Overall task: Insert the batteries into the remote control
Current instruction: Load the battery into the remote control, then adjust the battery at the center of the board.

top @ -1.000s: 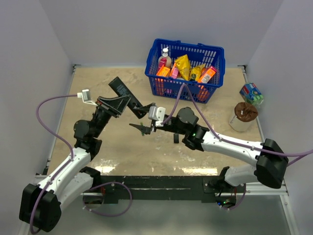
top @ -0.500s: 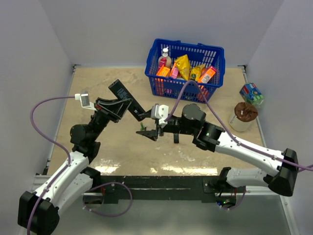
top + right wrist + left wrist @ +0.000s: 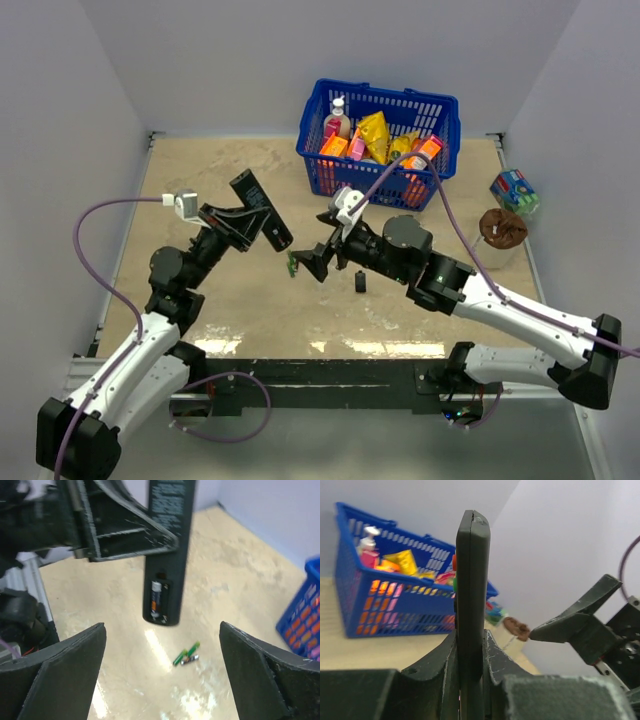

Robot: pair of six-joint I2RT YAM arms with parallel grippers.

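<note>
Overhead, the left gripper (image 3: 248, 222) is clamped on the remote (image 3: 252, 195), holding it raised and slanted above the table (image 3: 200, 160), probably so that its back faces the other arm. The right gripper (image 3: 315, 242) hangs just beside the remote's lower end, jaws spread wide with nothing in them. A fleck of green, the batteries (image 3: 291, 265), lies on the table near it. A small black piece (image 3: 360, 282), perhaps the cover, lies a little further right. The basket (image 3: 380, 140) stands at the back, well apart.

From the left wrist, the remote stands edge-on between the two fingers (image 3: 440, 665). It is pinched near the middle, which leaves its lower end free to work on.

From the right wrist, the open compartment (image 3: 165, 587) at the remote's lower end faces the camera. One cell (image 3: 156, 596) is seated in it, and I think the slot beside it is empty. Three batteries lie together on the table below. The wide jaws would suit a reach down for the next one.
</note>
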